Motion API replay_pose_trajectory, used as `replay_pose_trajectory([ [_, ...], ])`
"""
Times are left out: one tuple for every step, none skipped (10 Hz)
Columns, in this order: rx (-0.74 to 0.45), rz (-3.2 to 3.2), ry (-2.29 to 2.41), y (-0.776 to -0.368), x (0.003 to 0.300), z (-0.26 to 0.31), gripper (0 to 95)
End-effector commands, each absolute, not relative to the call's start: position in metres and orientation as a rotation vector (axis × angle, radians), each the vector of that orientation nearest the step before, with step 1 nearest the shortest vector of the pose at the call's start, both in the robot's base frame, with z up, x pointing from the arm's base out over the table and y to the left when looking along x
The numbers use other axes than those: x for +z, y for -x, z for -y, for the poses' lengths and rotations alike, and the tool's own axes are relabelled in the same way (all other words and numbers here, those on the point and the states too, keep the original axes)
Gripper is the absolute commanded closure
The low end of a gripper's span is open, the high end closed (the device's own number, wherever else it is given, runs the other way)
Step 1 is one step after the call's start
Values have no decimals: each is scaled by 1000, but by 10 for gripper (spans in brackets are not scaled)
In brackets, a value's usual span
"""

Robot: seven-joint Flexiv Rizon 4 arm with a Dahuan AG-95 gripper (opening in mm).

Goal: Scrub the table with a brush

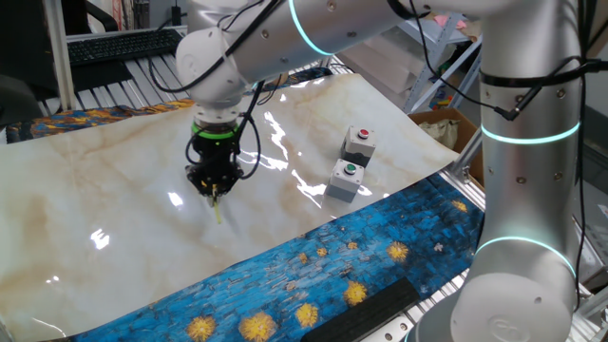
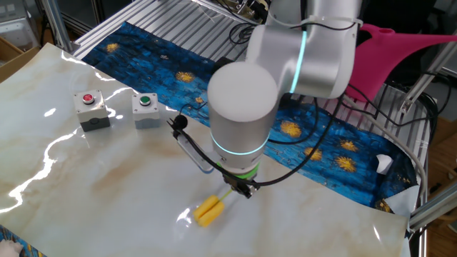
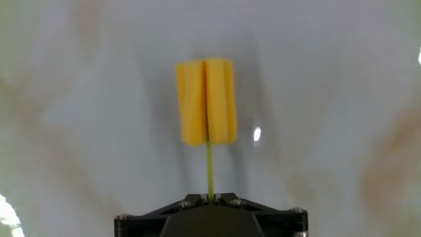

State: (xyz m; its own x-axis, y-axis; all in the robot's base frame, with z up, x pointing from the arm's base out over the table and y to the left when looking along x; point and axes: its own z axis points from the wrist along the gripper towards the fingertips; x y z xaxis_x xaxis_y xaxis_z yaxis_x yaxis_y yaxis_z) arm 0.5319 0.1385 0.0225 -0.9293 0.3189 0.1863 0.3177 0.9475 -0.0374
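The brush has a stubby yellow bristle head [image 3: 206,102] and a thin yellow-green handle. My gripper [image 3: 210,196] is shut on the handle and points the head down at the glossy cream marble table [image 1: 114,190]. In the other fixed view the brush head [image 2: 210,210] lies against the tabletop just below my gripper [image 2: 241,188]. In one fixed view my gripper [image 1: 213,188] hangs over the middle of the table and only the thin brush [image 1: 218,209] tip shows under it.
Two grey button boxes, one with a red button [image 1: 359,142] and one with a green button [image 1: 347,179], stand to the right. A blue cloth with yellow flowers [image 1: 323,266] edges the table. A slatted metal bench [image 2: 178,18] lies behind.
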Motion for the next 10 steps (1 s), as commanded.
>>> replay_pose_trajectory([
  [-30, 2906, 582, -539, 22, -140, 950],
  [-14, 2902, 616, -542, 23, -140, 950],
  [0, 2854, 822, -546, 25, -140, 950],
  [16, 2807, 1004, -549, 27, -140, 950],
  [29, 2766, 1146, -552, 30, -140, 950],
  [54, 2705, 1345, -557, 35, -140, 950],
  [73, 2683, 1413, -558, 38, -139, 950],
  [75, 2612, 1593, -562, 45, -139, 950],
  [59, 2538, 1749, -566, 48, -138, 950],
  [63, 2513, 1816, -568, 50, -138, 950],
])
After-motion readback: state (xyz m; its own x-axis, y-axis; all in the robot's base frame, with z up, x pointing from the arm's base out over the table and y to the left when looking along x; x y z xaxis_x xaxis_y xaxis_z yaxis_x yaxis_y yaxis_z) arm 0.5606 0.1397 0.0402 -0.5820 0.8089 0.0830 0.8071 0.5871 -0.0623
